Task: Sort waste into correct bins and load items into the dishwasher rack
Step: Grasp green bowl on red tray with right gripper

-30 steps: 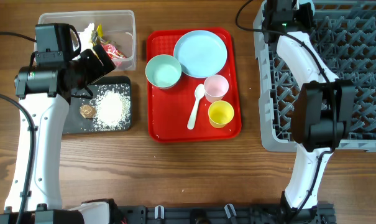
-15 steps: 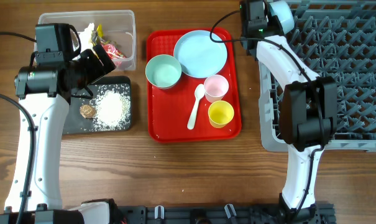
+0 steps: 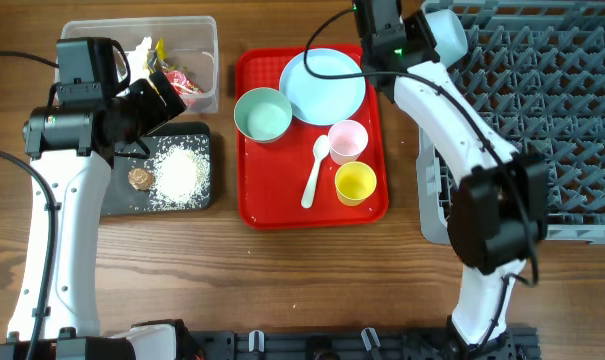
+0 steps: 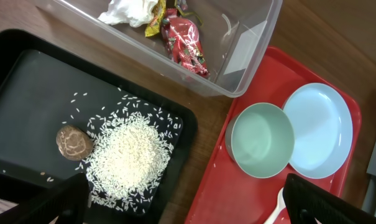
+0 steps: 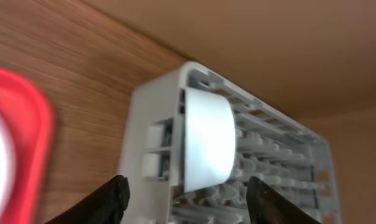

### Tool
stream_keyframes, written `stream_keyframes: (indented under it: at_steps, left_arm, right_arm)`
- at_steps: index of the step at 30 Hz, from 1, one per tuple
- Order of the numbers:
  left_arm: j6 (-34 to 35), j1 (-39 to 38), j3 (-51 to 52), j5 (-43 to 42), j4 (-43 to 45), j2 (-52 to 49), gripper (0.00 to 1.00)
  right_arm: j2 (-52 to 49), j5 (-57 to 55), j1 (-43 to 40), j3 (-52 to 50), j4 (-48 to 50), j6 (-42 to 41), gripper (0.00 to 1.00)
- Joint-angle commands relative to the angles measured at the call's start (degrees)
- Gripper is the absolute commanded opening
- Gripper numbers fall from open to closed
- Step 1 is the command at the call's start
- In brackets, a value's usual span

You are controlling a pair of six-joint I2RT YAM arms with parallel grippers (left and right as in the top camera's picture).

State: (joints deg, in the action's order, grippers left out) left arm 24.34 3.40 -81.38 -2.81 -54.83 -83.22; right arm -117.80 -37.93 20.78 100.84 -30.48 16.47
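Left end effector [image 4: 188, 208] spread wide — black tray [image 4: 26, 81] holds rice grains [image 4: 128, 158], brown piece [image 4: 74, 142].

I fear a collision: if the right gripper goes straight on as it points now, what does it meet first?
Probably the corner of the dishwasher rack, where a pale bowl stands on edge. The right gripper, open, frames it in the wrist view. Depth is unclear.

My left gripper [image 4: 184, 186] points down, jaws spread wide; my right arm [image 3: 452, 110] stretches far forward, right gripper [image 5: 186, 186] jaws also spread.
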Motion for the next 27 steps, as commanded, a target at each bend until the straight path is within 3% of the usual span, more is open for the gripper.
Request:
stream_keyframes:
  at_steps: [1,3,5,14,20,26,27]
  left_arm:
    - [0.5,0.3,-0.3,1.0,0.2,-0.3,1.0]
    - [0.5,0.3,-0.3,1.0,0.2,-0.3,1.0]
    - [0.5,0.3,-0.3,1.0,0.2,-0.3,1.0]
    - [0.5,0.3,-0.3,1.0,0.2,-0.3,1.0]
    - [0.5,0.3,-0.3,1.0,0.2,-0.3,1.0]
    - [0.5,0.3,-0.3,1.0,0.2,-0.3,1.0]
    - [0.5,0.3,-0.3,1.0,0.2,-0.3,1.0]
  right_arm:
    - [5.5,23.6,3.1,-0.3,-5.1,-11.6,0.64]
    - [5.2,41.6,4.3,-0.3,-8.7,-20.4,0.62]
    - [4.6,48.0,5.8,-0.3,-9.6,-24.1,0.58]
    - [-6.2,47.0,10.5,-0.5,-9.9,-30.2,0.38]
    - [-11.0,47.0,11.1,-0.5,-9.2,-33.2,0.31]
    - [-11.2,47.0,11.1,-0.5,-6.1,-33.8,0.3]
    - [-11.2,46.8,11.1,-0.5,-6.1,-34.6,0.21]
